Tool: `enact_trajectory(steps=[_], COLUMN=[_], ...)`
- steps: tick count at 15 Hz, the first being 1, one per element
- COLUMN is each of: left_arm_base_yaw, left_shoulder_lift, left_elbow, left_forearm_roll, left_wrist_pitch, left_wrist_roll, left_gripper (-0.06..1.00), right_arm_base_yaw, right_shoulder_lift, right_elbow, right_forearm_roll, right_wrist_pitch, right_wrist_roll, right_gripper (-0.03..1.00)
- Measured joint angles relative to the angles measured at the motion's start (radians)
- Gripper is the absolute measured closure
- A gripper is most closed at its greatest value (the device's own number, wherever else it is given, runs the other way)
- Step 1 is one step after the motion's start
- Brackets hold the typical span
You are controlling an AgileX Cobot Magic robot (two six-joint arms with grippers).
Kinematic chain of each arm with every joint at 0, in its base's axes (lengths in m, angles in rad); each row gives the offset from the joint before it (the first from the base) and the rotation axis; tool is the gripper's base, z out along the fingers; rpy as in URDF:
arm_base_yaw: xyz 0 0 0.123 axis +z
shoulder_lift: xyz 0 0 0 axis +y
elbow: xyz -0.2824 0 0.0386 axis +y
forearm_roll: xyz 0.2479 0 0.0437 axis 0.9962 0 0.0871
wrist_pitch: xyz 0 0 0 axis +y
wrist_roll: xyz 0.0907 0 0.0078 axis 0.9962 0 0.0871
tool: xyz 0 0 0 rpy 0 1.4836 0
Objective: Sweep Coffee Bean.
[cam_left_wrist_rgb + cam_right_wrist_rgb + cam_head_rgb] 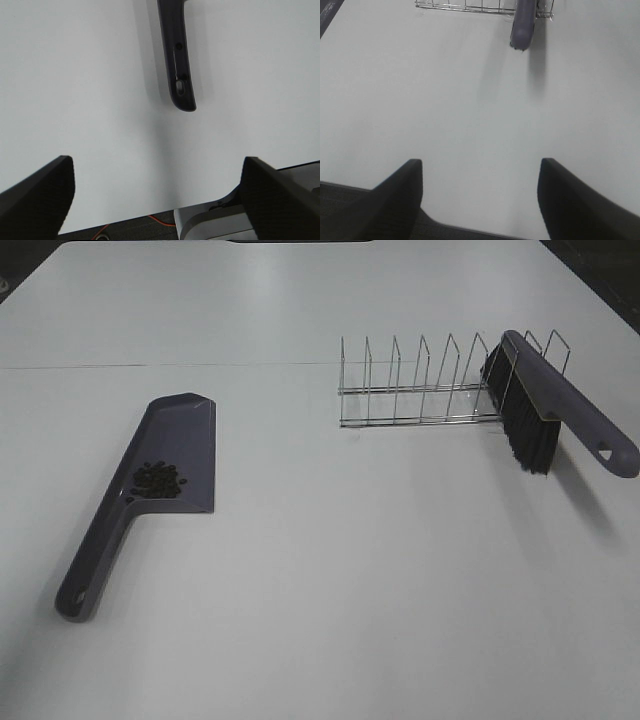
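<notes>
Coffee bean [158,480]: a small dark cluster lying inside the dustpan, at the narrow end of the pan near where the handle begins; none show loose on the worktop from the high view.
Dustpan [160,475]: grey-purple, flat on the worktop at the left, open lip pointing away from the robot, handle trailing back toward the near edge. The left wrist view shows only the handle end [179,75] with its hanging hole.
Brush [545,400]: resting tilted in the far right end of the wire rack, black bristles down, handle sticking out to the right and toward the robot.
Wire rack [415,390]: chrome, standing mid-right, well apart from the dustpan.
Worktop [350,590]: white and plain.
Left hand [155,195]: spread wide, holding nothing, hovering back from the dustpan handle with bare worktop between its fingers.
Right hand [480,195]: only part open and empty, facing the brush handle tip [522,27] but well short of it.
Stage, as I judge it: the beans look already gathered and both tools set down, so either the sweep is finished or a fresh round begins.
Doing the step well: if the dustpan is lifted, grip the handle squarely and keep the pan level or tipped slightly handle-down so the beans stay put. If the brush is taken, close on the handle and lift it clear so the bristles do not snag the rack wires.
</notes>
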Motion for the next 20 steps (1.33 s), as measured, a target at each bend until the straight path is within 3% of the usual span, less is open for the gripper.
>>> enact_trajectory(steps=[9,15,20], left_arm_base_yaw=[0.0,0.0,0.0], left_shoulder_lift=[-0.593,-0.773,-0.945], left_elbow=[0.171,0.18,0.331], left_forearm_roll=[-0.004,-0.021,-0.093], left_wrist_pitch=[0.018,0.022,0.047], left_wrist_roll=[0.006,0.042,0.045], left_gripper=[0.13,0.13,0.13], right_arm_base_yaw=[0.0,0.0,0.0], right_shoulder_lift=[0.0,0.0,0.0], right_elbow=[0.0,0.0,0.0], right_forearm_roll=[-0.001,-0.001,-0.001], right_wrist_pitch=[0.0,0.0,0.0], right_wrist_roll=[0.0,0.0,0.0], right_gripper=[0.39,0.39,0.39])
